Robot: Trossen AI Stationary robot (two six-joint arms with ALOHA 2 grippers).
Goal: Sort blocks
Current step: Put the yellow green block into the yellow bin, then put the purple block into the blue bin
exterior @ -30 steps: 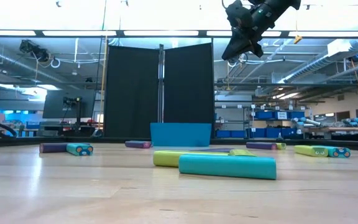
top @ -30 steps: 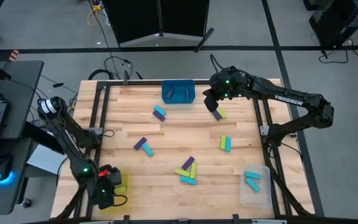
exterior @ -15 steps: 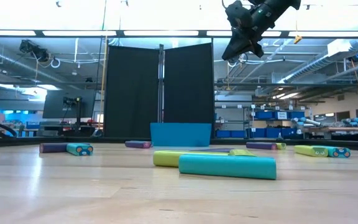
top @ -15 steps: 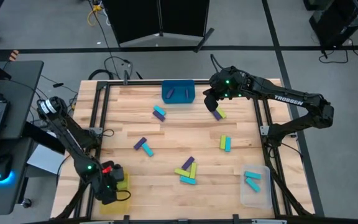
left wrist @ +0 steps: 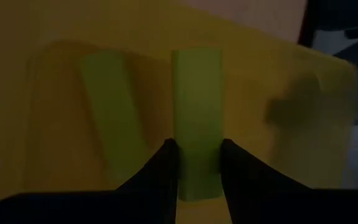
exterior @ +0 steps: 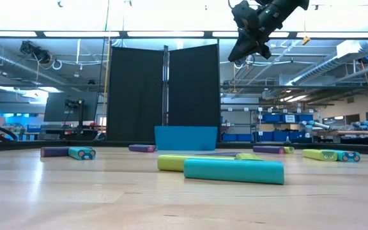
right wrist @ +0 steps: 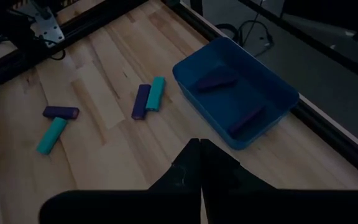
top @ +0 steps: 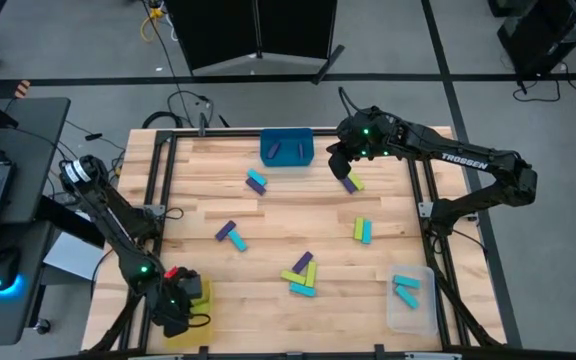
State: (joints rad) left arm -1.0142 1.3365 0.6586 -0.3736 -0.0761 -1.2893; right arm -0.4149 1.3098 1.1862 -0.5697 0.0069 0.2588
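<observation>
Over the yellow bin [top: 194, 318] at the worktop's near left, my left pincer [left wrist: 196, 163] pinches a lime block [left wrist: 196, 124]; one lies inside already. Next: let go. Right pincer [right wrist: 200, 155] pressed together, empty, near the blue bin [right wrist: 272, 87].

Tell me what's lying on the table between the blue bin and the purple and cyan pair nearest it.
Nothing: in the high view, bare wood separates the blue bin from the purple and cyan pair. The right wrist view shows the same gap.

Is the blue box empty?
No. The blue bin holds two purple blocks, seen lying inside it in the right wrist view.
</observation>
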